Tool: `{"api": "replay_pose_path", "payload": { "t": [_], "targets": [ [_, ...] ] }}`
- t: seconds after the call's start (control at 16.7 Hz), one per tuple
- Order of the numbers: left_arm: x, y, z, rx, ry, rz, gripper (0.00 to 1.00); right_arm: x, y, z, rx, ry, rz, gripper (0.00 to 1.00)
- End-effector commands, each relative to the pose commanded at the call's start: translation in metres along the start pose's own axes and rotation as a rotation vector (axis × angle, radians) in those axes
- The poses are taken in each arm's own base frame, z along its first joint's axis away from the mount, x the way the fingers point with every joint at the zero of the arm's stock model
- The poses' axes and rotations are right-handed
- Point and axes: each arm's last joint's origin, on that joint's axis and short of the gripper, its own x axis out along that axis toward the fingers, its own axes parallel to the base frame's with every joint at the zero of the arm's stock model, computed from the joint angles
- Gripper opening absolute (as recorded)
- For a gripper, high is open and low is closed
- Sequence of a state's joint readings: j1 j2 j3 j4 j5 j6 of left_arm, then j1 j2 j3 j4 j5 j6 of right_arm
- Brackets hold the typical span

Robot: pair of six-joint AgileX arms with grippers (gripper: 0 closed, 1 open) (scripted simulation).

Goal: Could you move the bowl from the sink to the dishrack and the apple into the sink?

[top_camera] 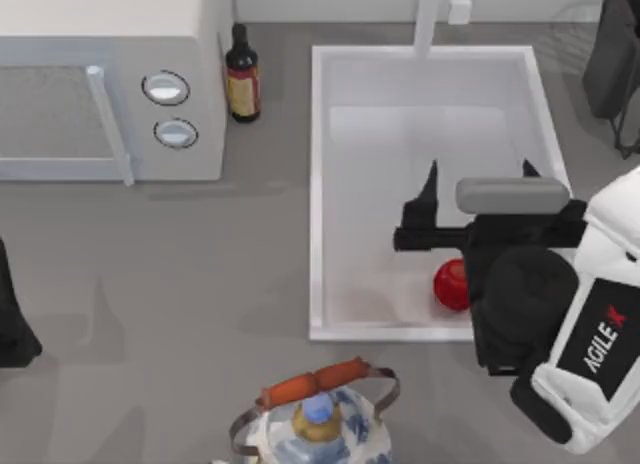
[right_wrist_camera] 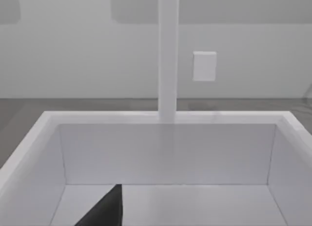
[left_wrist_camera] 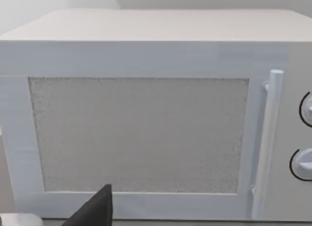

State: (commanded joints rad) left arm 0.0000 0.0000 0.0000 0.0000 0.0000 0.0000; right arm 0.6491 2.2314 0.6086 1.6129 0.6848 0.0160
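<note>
Red, shiny, round apple (top_camera: 450, 284) is being seen on the floor of the deep white rectangular sink (top_camera: 318, 194), near its front right corner and partly covered by the right arm, so that half of the task looks done.

Right end effector (top_camera: 480, 172) is being held over the middle of the sink, on the faucet side of the apple. Its two dark fingers (top_camera: 431, 187) are being kept wide apart with nothing between them.

Handling, as a judgement:
- Apple is being treated as light, stiff and slippery, and likely to roll on the smooth sink floor.
- If a regrasp is needed, it is best taken from above across its widest part.

Surroundings:
- White upright faucet (top_camera: 430, 19) is standing at the sink's far rim. It is being rated the main thing to clear when lifting out that way.
- Faint pale grey wires, likely the dishrack (top_camera: 575, 22), are being made out past the sink's far right corner.
- White microwave (top_camera: 110, 94) and dark brown glass bottle (top_camera: 241, 74) are standing left of the sink, well clear.
- Blue-and-white kettle with an orange handle (top_camera: 315, 414) is sitting at the table's near edge, apart from the sink.

Left arm is being kept parked at the table's left edge, facing the microwave; the state of its end effector (left_wrist_camera: 95, 209) cannot be told.
</note>
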Motion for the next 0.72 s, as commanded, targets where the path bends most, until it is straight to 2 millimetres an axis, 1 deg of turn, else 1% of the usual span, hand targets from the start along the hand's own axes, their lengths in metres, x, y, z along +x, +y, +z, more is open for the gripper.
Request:
{"api": "replay_pose_path", "payload": {
  "t": [0.3,0.42,0.54,0.72],
  "targets": [
    [0.000,0.000,0.000,0.000,0.000,0.000,1.00,0.000,0.000,0.000,0.001,-0.001,0.001,1.00],
    [0.000,0.000,0.000,0.000,0.000,0.000,1.00,0.002,-0.005,0.004,-0.002,0.006,-0.008,1.00],
    [0.000,0.000,0.000,0.000,0.000,0.000,1.00,0.004,-0.019,0.012,-0.020,0.034,-0.022,1.00],
    [0.000,0.000,0.000,0.000,0.000,0.000,1.00,0.003,-0.055,0.029,-0.064,0.115,-0.054,1.00]
  ]
}}
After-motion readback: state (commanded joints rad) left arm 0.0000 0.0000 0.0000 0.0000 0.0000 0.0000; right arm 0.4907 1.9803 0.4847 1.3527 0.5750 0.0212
